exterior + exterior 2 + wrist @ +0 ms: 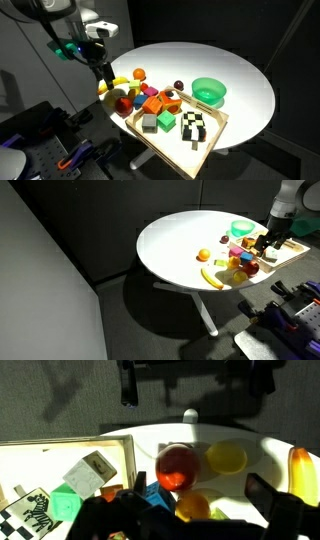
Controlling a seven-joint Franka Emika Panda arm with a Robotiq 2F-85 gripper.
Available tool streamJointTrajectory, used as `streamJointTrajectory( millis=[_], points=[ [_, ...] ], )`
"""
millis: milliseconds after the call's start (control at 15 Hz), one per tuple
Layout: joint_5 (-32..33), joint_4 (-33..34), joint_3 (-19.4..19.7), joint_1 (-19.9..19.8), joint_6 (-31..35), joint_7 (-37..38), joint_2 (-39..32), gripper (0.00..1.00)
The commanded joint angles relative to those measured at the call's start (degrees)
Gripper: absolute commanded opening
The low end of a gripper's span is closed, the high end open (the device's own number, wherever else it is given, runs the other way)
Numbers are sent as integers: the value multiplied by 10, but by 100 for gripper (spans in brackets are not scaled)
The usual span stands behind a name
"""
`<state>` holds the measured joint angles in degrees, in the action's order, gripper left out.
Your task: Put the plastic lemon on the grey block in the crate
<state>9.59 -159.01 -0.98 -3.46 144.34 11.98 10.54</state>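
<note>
Gripper (103, 78) is spread wide w/ nothing held: the wrist view shows its dark, blurred fingers (285, 510) at the bottom edge, w/ an orange fruit (193, 508) seen between them. A bit farther, the plastic lemon (227, 457) lies on the white table (245, 70), outside the crate (60, 448), just beside a red ball (177, 465) and near the banana (303, 475). Inside the crate are the grey block (90, 472), a green cube (65, 505) and a checkered block (30, 515). Only ext. views show the green bowl (208, 92) farther back.
</note>
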Motion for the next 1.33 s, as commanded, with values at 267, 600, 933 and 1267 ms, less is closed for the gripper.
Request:
streamJointTrajectory(
  millis=[267, 600, 933, 1267],
  points=[
    [5, 1, 4, 12, 25, -68, -64, 100],
    [12, 1, 3, 20, 26, -115, -79, 100],
    [15, 5, 2, 28, 37, -143, -92, 100],
    [13, 12, 2, 35, 36, -203, -106, 100]
  ],
)
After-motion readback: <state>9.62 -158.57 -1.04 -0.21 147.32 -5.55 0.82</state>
